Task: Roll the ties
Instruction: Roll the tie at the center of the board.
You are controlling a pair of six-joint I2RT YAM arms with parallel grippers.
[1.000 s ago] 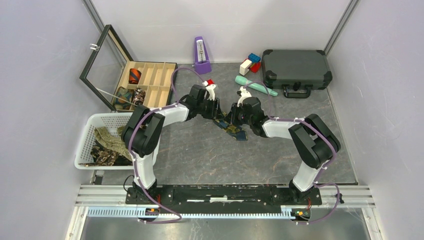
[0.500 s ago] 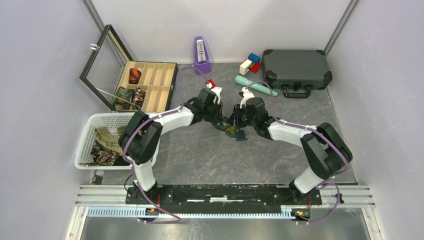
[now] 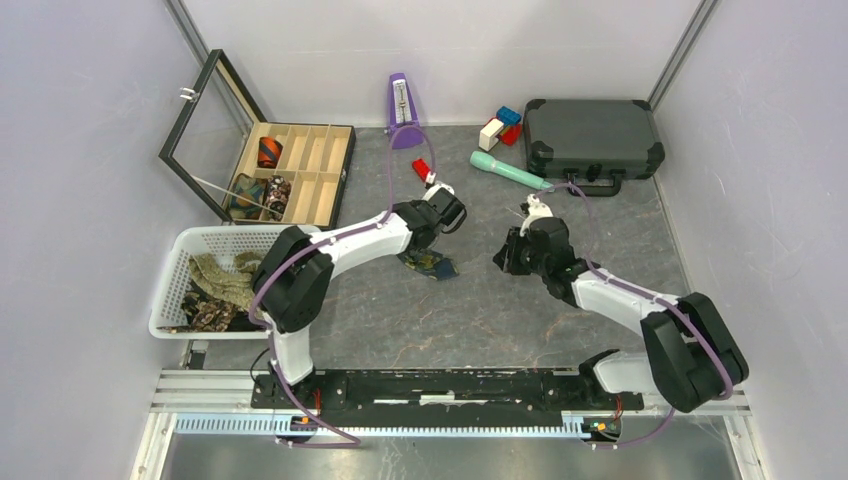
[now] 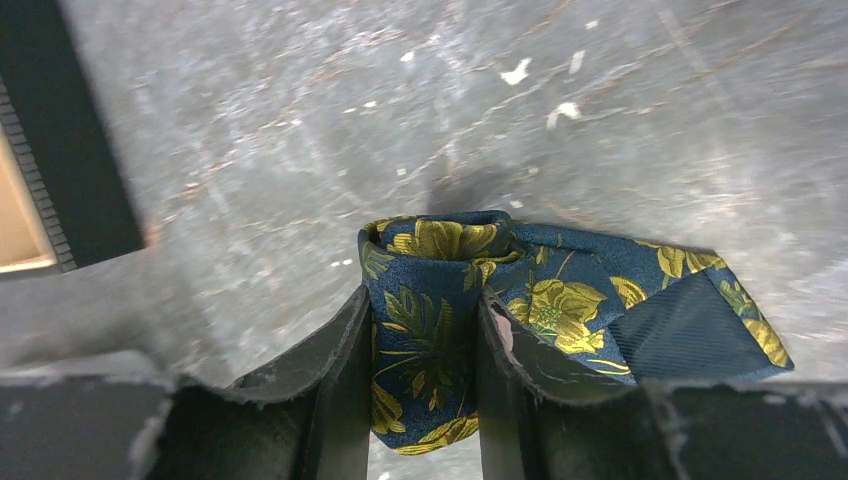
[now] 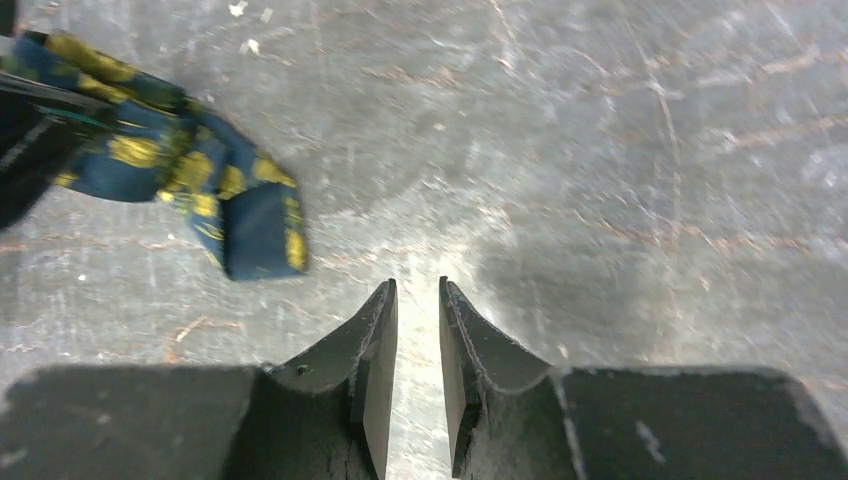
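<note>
A navy tie (image 4: 440,250) with yellow-green leaves is coiled into a roll, and its loose end (image 4: 690,335) trails to the right. My left gripper (image 4: 425,300) is shut on the roll, one finger on each side. From above, the tie (image 3: 432,265) hangs just over the table under the left gripper (image 3: 428,248). My right gripper (image 3: 505,256) stands apart to the right. Its jaws (image 5: 417,287) are open a narrow gap with nothing between them, low over bare table. In the right wrist view the tie (image 5: 180,170) is at upper left.
A white basket (image 3: 172,300) at the left holds loose ties (image 3: 218,285). A wooden compartment box (image 3: 305,165) behind it holds rolled ties (image 3: 268,152). At the back are a purple metronome (image 3: 403,108), red block (image 3: 421,167), teal tool (image 3: 510,171) and dark case (image 3: 592,137).
The right gripper has let go of the tie, opened a little and drawn back to the right. The left gripper has tightened on the roll and carried it slightly left.
</note>
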